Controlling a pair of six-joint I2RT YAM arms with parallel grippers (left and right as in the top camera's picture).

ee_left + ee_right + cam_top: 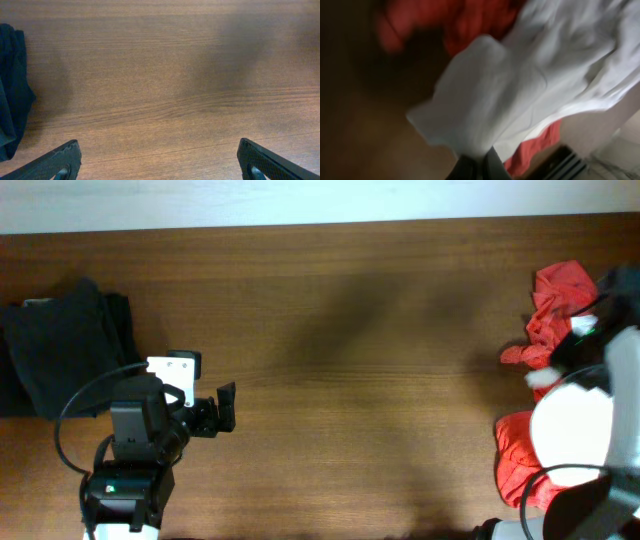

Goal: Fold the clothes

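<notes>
One black garment (60, 350), one white cloth (520, 85), and red cloth (558, 305) in two patches.

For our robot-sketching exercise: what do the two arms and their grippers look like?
The left arm is black and boxy, with a white plate near the wrist and a thin black cable looping beside it. Its fingers are black with a fine mesh texture. The right arm has a smooth, rounded white shell; its fingers look dark but blurred.

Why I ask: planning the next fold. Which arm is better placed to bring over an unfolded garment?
Right. The right fingers seem to pinch the white garment at the red pile; the left fingers hang open over bare table.
</notes>
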